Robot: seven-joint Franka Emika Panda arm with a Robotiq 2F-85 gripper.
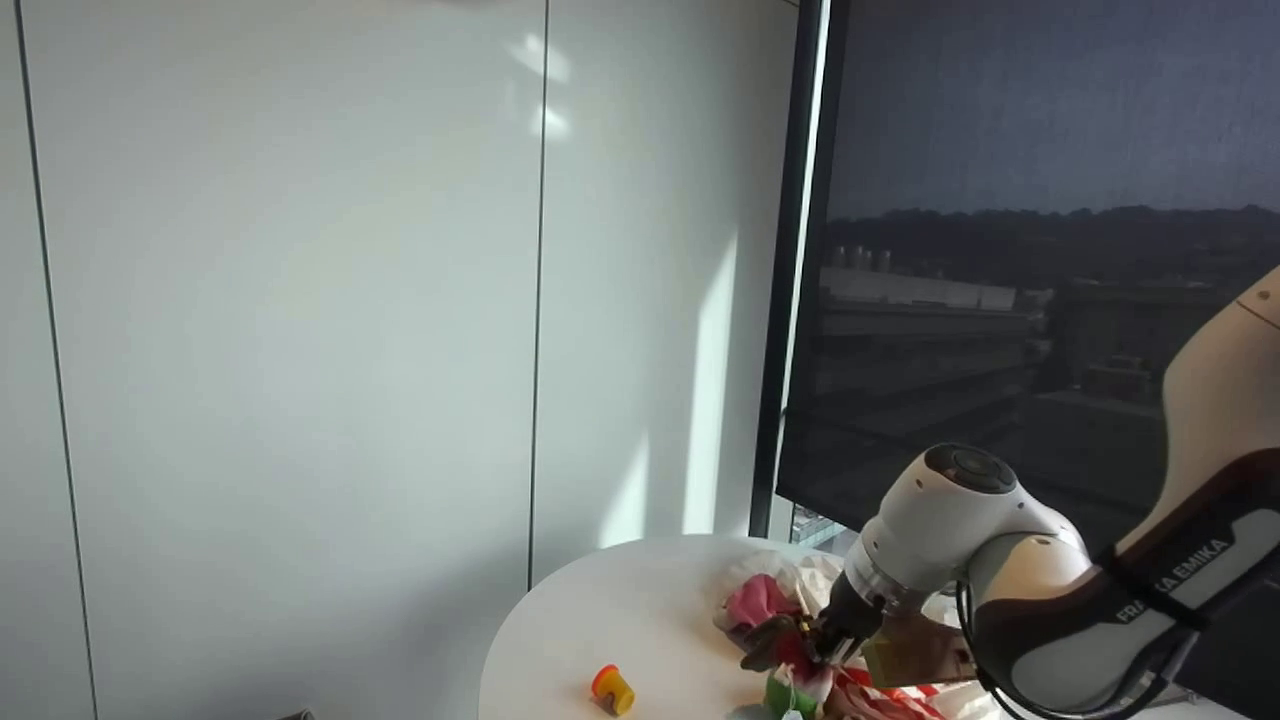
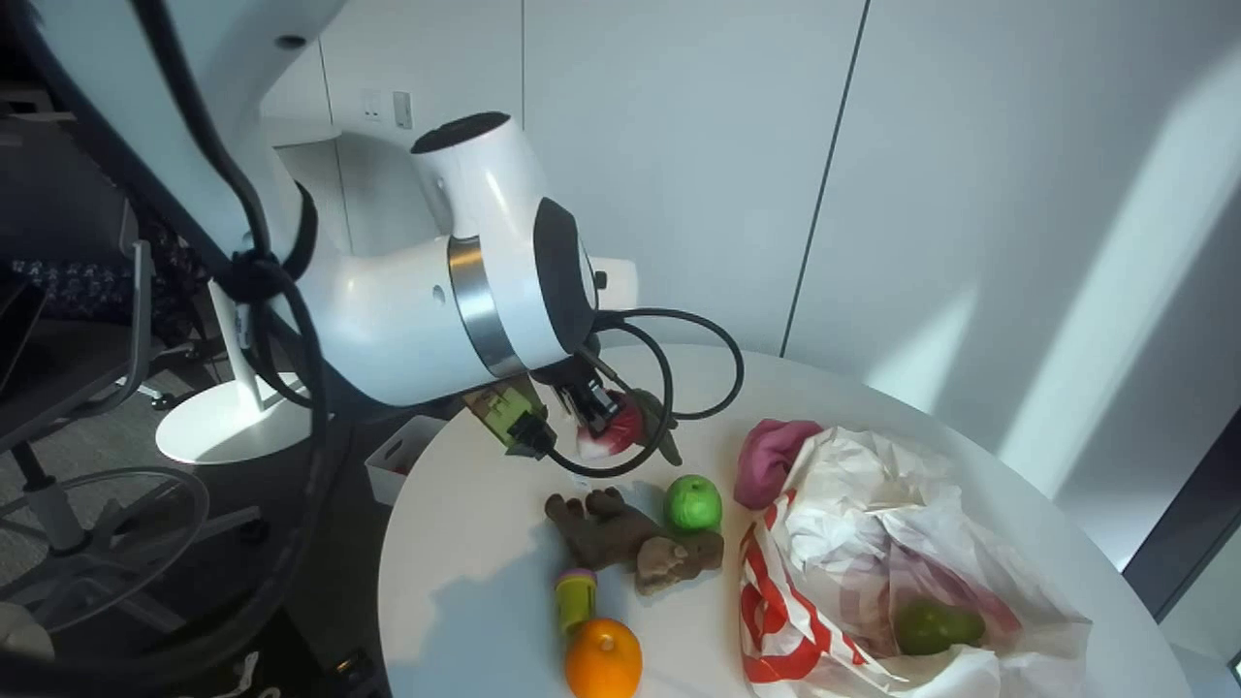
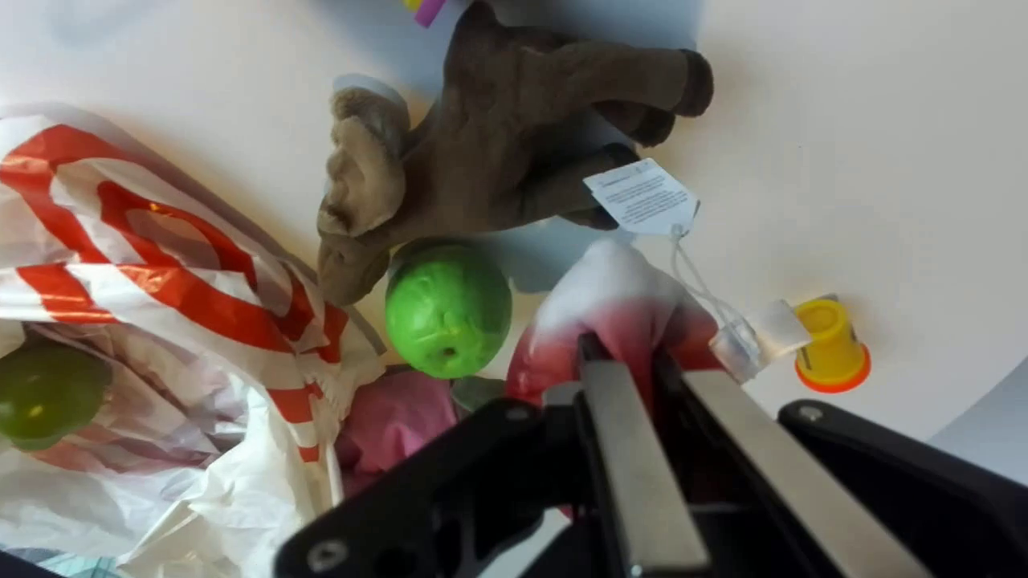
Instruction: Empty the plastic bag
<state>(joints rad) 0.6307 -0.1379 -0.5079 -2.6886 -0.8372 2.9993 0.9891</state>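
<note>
- Plastic bag (image 3: 201, 309) is on the far left when you look through the wrist view. It is white and see-through with red stripes, and it lies all crumpled on the round white tabletop (image 3: 907, 185).
- You can see a green lump (image 3: 52, 393) through the bag's thin film, but you can't tell what it is.
- Close by the bag's edge you have a soft pink thing (image 3: 401, 421).
- Up top, you see just a bit of a purple and yellow tub (image 3: 430, 11). In an exterior view you can spot an orange (image 2: 603, 659) right beside it.
- You have a shiny green apple (image 3: 448, 311) between the bag and the pincer (image 3: 630, 357).
- Near it you see a brown toy animal (image 3: 498, 136) lying on its side, with its head by the apple and its feet to the right.
- Your pincer is closed and pinches a red and white soft toy (image 3: 610, 309). You can't tell if the toy touches the tabletop.
- A white paper tag (image 3: 642, 197) shows by the brown animal's feet.
- Last on the right, you find a yellow tub (image 3: 827, 349) with an orange-red rim, well apart from the bag.
</note>
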